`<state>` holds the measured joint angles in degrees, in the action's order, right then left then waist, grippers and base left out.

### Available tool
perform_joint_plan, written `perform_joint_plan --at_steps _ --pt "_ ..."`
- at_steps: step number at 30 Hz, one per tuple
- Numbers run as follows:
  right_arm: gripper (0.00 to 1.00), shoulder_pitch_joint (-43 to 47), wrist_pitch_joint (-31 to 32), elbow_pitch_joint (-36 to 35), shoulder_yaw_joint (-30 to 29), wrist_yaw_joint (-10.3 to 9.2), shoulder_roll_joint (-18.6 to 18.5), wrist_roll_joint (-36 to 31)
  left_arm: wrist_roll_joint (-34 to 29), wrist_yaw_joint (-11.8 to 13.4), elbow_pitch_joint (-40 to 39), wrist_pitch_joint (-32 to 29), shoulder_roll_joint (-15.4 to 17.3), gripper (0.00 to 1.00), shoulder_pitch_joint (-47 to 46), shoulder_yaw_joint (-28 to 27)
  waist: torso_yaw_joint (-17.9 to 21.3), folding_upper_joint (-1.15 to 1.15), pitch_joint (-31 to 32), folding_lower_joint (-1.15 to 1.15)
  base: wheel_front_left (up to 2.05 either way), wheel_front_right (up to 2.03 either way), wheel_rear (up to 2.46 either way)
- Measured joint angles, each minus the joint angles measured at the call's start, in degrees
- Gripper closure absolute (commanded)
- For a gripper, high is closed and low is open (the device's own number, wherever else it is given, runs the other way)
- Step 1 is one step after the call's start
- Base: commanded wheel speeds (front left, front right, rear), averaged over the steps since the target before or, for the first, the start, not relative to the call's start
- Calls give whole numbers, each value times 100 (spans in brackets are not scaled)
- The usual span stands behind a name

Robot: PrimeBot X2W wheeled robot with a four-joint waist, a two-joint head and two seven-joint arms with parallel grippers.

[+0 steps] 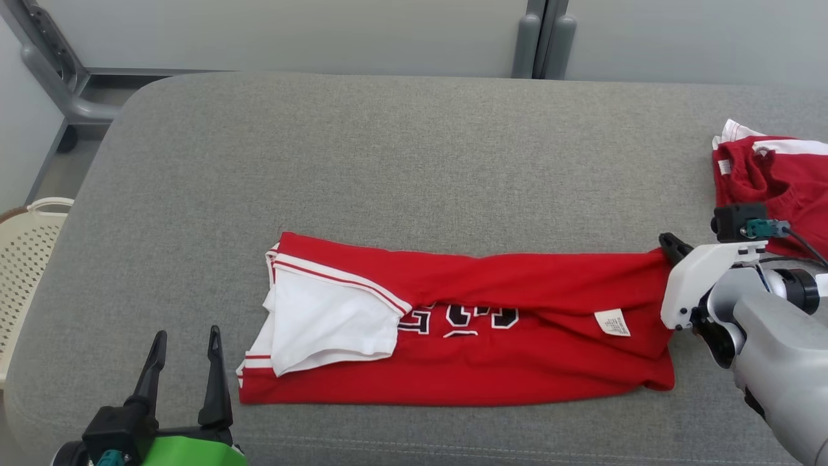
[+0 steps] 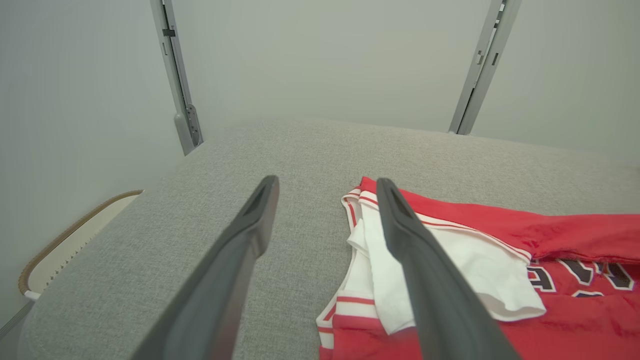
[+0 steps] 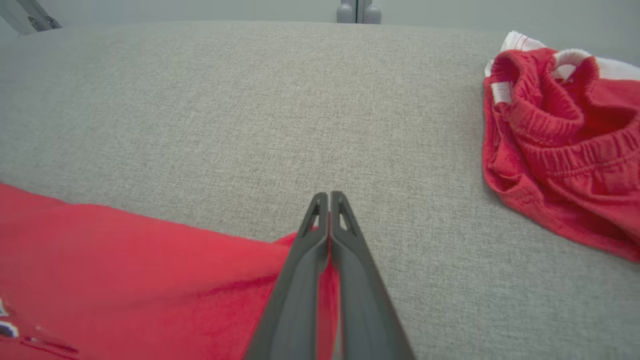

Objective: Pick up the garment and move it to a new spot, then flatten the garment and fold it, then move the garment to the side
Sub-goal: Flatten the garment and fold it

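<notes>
From the head view, a red jersey (image 1: 530,362) lies folded long and flat in the middle of the grey cushion (image 1: 414,162). The left gripper (image 1: 186,336) is near its white end, not touching it. The right gripper (image 1: 669,246) is at the other end. Red shorts (image 1: 776,175) lie far right.

In the left wrist view, the left gripper (image 2: 326,182) is spread wide and holds nothing. The red jersey (image 2: 550,230) is beside it.

In the right wrist view, the right gripper (image 3: 329,195) pinches the corner of the red jersey (image 3: 125,250). The red shorts (image 3: 555,150) lie apart.
</notes>
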<state>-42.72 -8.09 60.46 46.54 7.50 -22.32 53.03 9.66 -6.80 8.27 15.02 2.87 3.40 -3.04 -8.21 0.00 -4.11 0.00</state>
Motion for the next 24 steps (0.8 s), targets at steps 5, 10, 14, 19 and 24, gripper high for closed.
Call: perform_joint_plan --at_steps 5,10,14,19,24 --pt "100 31 -186 177 -113 0 52 274 14 0 13 0 0 0 -36 3 34 0 -13 0 0 0 0" --pt "100 189 -158 294 -119 0 100 490 30 0 23 0 0 0 -42 0 77 0 -15 0 0 0 0" --pt "0 224 -319 349 -66 2 97 510 30 0 38 0 0 0 -42 -3 128 0 -9 0 0 0 0" --pt "0 289 -578 338 -41 1 -42 476 30 22 26 0 0 0 -42 10 190 0 16 0 0 0 0" --pt "0 661 -667 -169 -45 2 -196 490 29 23 11 0 0 0 -34 0 222 0 44 0 0 0 0"
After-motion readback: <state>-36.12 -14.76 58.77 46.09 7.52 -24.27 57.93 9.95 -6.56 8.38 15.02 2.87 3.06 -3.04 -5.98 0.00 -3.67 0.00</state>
